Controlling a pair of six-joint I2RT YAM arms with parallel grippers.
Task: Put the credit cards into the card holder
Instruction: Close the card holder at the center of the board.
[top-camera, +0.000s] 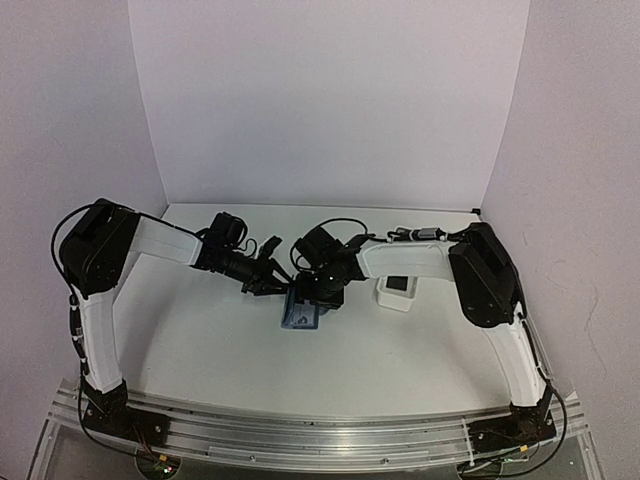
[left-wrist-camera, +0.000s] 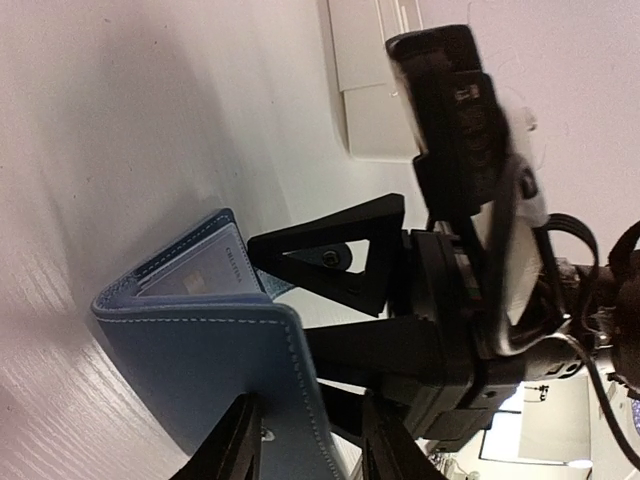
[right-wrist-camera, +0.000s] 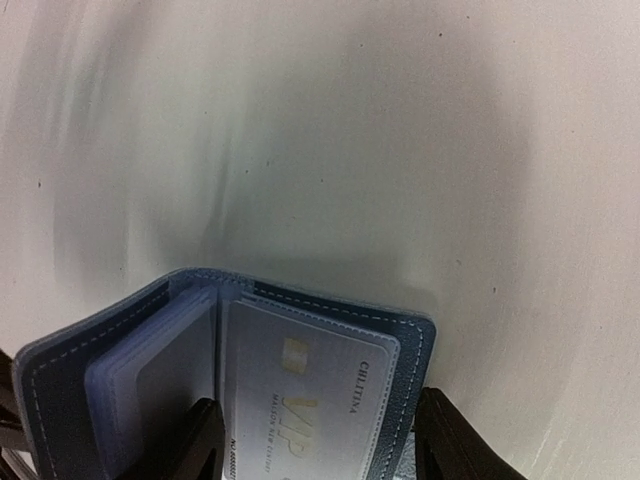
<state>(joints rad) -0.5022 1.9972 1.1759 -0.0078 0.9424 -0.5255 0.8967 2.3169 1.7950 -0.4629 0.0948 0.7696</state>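
— White table (top-camera: 200, 340): what is laid there?
— Card holder (top-camera: 303, 312), opened, its cover straddled by the half-closed left gripper (left-wrist-camera: 310, 450). Inside, the pale card (right-wrist-camera: 300, 390) is flanked along its long edges by the nearer right gripper (right-wrist-camera: 315, 455), jaws wide; a hold cannot be told for either.

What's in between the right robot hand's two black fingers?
The open blue card holder, with a pale credit card inside, shows between them in the right wrist view.

stitched blue leather-look card holder (left-wrist-camera: 200, 370), smooth pale plastic credit card (right-wrist-camera: 300, 390).
my left fingers (left-wrist-camera: 232, 450) were matt black plastic; the white table (right-wrist-camera: 420, 140) looked smooth with a faint sheen.
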